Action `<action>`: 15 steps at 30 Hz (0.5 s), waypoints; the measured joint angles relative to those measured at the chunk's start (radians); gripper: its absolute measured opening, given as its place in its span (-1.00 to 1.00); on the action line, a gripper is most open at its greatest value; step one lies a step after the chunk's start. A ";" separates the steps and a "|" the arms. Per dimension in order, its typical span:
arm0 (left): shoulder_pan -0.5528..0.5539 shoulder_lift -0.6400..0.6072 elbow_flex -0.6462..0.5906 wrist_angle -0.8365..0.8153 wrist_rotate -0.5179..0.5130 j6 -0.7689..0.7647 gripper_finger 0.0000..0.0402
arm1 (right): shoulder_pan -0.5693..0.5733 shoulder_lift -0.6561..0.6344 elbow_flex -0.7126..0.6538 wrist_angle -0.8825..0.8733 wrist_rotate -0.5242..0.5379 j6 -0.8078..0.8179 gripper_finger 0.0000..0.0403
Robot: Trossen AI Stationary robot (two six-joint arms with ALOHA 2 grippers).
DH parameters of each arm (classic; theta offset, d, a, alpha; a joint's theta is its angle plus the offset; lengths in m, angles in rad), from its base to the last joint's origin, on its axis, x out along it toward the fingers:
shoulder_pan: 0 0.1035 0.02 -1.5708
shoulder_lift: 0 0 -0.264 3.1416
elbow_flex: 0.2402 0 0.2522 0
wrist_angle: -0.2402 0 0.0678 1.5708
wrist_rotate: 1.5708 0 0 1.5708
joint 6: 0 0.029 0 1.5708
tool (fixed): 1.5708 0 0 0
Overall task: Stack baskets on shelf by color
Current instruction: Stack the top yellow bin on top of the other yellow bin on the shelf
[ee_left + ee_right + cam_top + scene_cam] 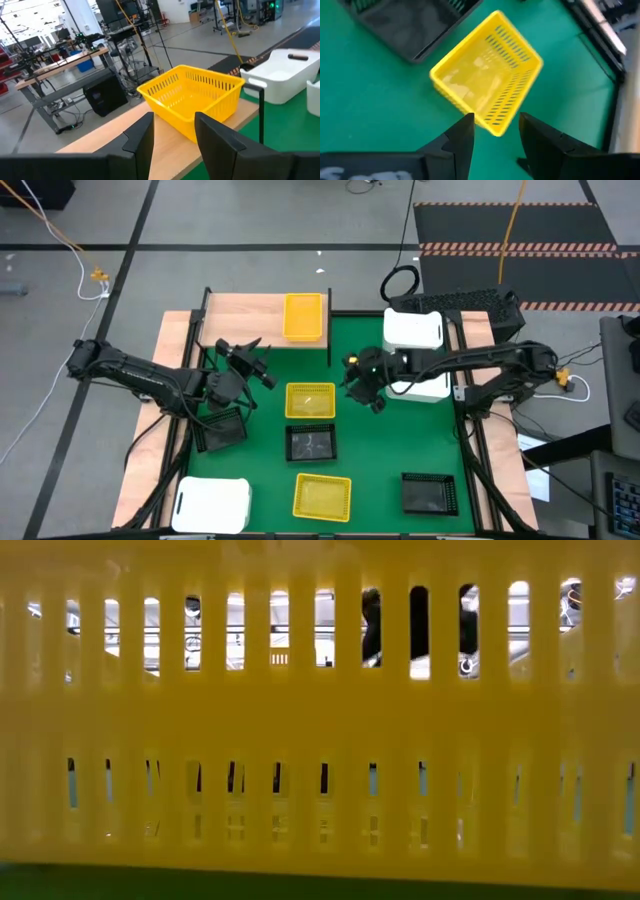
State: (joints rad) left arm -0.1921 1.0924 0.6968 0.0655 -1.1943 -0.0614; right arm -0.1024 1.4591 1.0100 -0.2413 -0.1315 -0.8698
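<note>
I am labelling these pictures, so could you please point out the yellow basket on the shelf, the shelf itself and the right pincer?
yellow basket on the shelf (pixel 304 316): high view, middle of its floor.
shelf (pixel 247 315): high view, bare wood left of that basket.
right pincer (pixel 495 131): right wrist view, midway between its open fingertips.

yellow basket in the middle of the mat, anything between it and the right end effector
Nothing visible. The right end effector, open, hovers just beside the yellow basket, with only bare green mat between them.
</note>
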 joint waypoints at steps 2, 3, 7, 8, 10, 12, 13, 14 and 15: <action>0.001 0.000 0.000 0.018 0.000 0.014 -0.28 | 0.001 0.035 0.017 -0.033 0.000 -0.016 -0.25; 0.002 0.000 0.000 0.023 0.000 0.016 -0.28 | 0.001 0.058 0.040 -0.054 0.002 -0.020 -0.25; 0.019 0.000 0.000 0.053 0.001 0.028 -0.28 | 0.006 0.154 0.241 -0.159 0.031 0.004 -0.29; 0.026 0.000 0.000 0.058 0.004 0.032 -0.28 | 0.006 0.174 0.311 -0.193 0.024 0.010 -0.30; 0.032 0.000 0.000 0.063 0.024 0.035 -0.28 | -0.005 0.215 0.460 -0.300 -0.029 0.019 -0.32; 0.039 0.000 0.000 0.063 0.042 0.035 -0.28 | -0.022 0.260 0.614 -0.400 -0.098 0.032 -0.33; 0.039 0.000 0.000 0.061 0.045 0.038 -0.28 | -0.029 0.286 0.684 -0.449 -0.111 0.037 -0.33; 0.039 0.000 0.000 0.056 0.046 0.038 -0.28 | -0.034 0.314 0.753 -0.504 -0.104 0.035 -0.33; 0.039 0.000 0.000 0.049 0.046 0.036 -0.28 | -0.036 0.346 0.820 -0.564 -0.077 0.020 -0.33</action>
State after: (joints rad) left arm -0.1528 1.0920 0.6968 0.1148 -1.1486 -0.0250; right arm -0.1379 1.8053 1.8301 -0.8052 -0.2082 -0.8494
